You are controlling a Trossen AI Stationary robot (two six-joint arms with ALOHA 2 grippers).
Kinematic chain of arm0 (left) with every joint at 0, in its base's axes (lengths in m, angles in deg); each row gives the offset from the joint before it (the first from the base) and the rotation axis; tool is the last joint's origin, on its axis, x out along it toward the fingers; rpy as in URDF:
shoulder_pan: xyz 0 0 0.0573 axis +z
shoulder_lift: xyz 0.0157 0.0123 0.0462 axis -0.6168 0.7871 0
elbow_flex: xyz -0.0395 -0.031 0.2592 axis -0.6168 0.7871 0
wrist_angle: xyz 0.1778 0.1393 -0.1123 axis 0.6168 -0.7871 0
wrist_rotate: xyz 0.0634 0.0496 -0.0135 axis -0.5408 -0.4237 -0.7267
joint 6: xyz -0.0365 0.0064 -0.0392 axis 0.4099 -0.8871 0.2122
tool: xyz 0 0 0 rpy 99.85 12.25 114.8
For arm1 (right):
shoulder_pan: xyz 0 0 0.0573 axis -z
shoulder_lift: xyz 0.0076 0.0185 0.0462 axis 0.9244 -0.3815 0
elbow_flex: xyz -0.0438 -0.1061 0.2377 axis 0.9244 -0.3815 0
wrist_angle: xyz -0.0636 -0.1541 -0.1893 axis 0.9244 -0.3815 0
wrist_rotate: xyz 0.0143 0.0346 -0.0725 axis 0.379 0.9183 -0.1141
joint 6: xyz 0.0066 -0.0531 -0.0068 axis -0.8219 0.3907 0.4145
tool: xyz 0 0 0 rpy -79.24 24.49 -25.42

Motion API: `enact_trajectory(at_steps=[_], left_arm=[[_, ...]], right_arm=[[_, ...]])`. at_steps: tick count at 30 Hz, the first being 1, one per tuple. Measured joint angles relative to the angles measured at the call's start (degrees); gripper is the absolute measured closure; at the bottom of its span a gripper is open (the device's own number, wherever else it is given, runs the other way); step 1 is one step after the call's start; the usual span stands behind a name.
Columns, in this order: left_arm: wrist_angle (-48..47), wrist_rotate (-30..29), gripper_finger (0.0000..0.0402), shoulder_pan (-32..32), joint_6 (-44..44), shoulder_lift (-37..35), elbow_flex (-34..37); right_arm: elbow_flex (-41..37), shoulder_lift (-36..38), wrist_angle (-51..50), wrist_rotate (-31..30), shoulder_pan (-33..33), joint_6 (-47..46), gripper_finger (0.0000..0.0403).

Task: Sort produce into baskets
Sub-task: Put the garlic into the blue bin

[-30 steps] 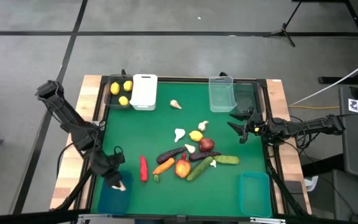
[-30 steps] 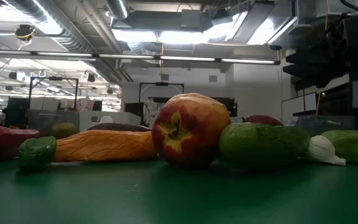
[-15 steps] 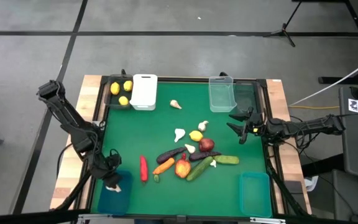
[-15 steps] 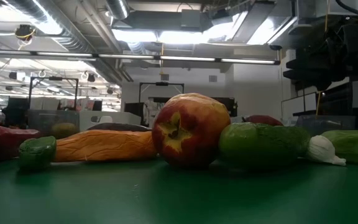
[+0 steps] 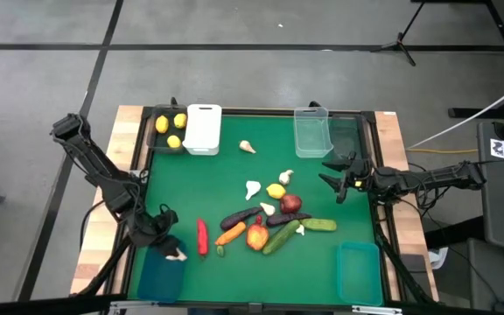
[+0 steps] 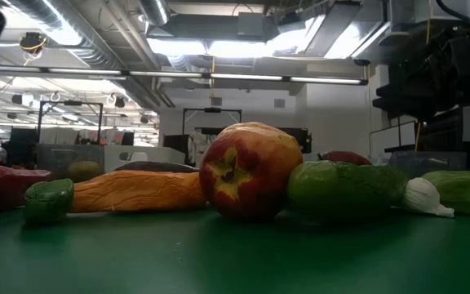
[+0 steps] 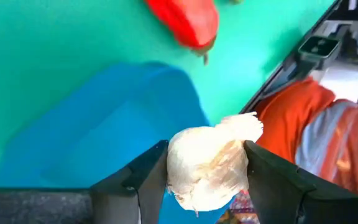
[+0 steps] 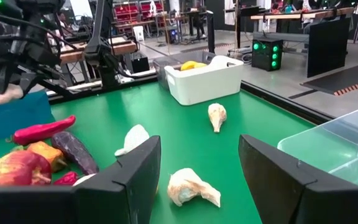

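One garlic bulb pinched in the left gripper hides the teal bin's edge; right gripper gapes empty

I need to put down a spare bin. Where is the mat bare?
Bare: between the white bin and clear bin, and between the chili and the white bin. Crowded: the produce pile around the apple.

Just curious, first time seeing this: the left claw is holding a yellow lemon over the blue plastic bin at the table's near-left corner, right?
Not quite. The left gripper holds a white garlic bulb, not a lemon, over the teal-blue plastic bin. The left wrist view shows it clamped between the fingers; the high view shows it white too.
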Motion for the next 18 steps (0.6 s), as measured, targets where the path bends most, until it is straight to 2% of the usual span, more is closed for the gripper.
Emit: enact_trajectory(at_steps=[4, 9, 14, 18], left_arm=[[1.22, 5.63, 0.0210, -0.23, -0.63, -0.04, 0.00], [1.27, 7.30, 0.0210, -0.44, -0.16, -0.03, -2.24], [-8.42, 6.87, 0.0210, -0.26, 0.07, -0.03, -9.99], [-21.22, 5.26, 0.0210, -0.40, -0.84, 0.19, -17.12]], right_arm=[[0.00, -0.01, -0.22, 0.00, -0.02, -0.02, 0.0185], [0.00, -0.02, -0.23, 0.00, 0.00, 0.00, 0.0185], [0.00, -0.02, -0.21, 0.00, 0.00, 0.40, 0.0185], [0.00, 0.00, -0.19, -0.02, -0.02, 0.43, 0.0185]])
